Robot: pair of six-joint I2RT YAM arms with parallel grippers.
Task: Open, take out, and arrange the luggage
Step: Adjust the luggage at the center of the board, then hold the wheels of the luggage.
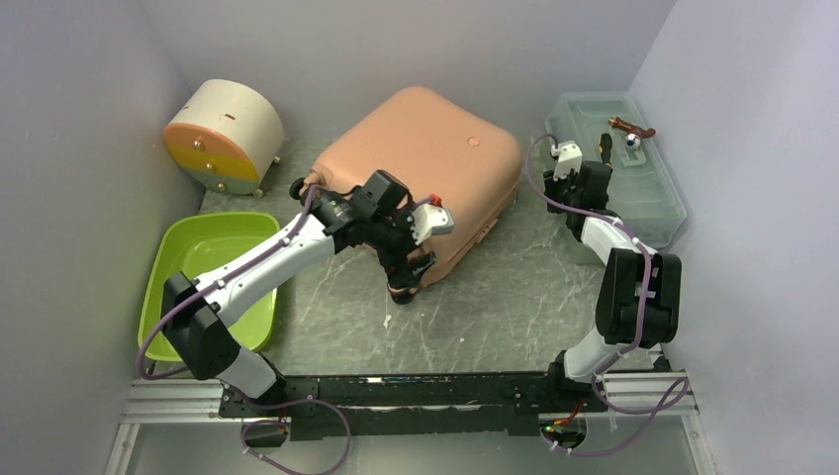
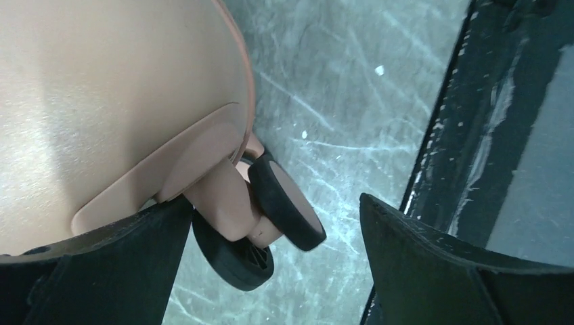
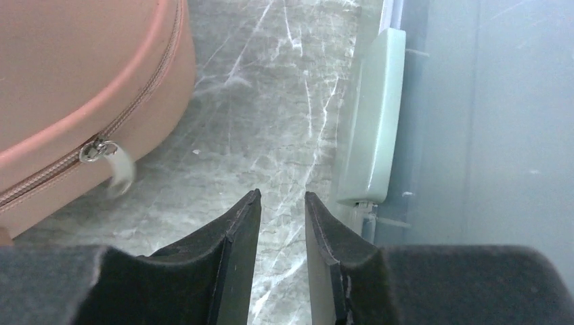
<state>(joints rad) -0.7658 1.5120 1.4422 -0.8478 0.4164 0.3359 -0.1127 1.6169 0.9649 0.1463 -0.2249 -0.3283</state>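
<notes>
Beside the left hand [image 2: 276,201] (spread wide) lies the luggage [image 2: 101,101], wheels [image 2: 290,206] nearest.

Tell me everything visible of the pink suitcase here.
The luggage is a salmon-pink hard shell with rounded corners, lying flat and closed, turned diagonally on the grey table. A zipper runs round its side, its metal pull with a clear tab hanging. Twin dark wheels sit at the near corner, between the fingers of the open left gripper; contact unclear.

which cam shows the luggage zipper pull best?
Right wrist: the zipper pull hangs off the luggage seam, close up. Top external shows the luggage whole, pull too small to tell. Left wrist shows only a wheel corner.
</notes>
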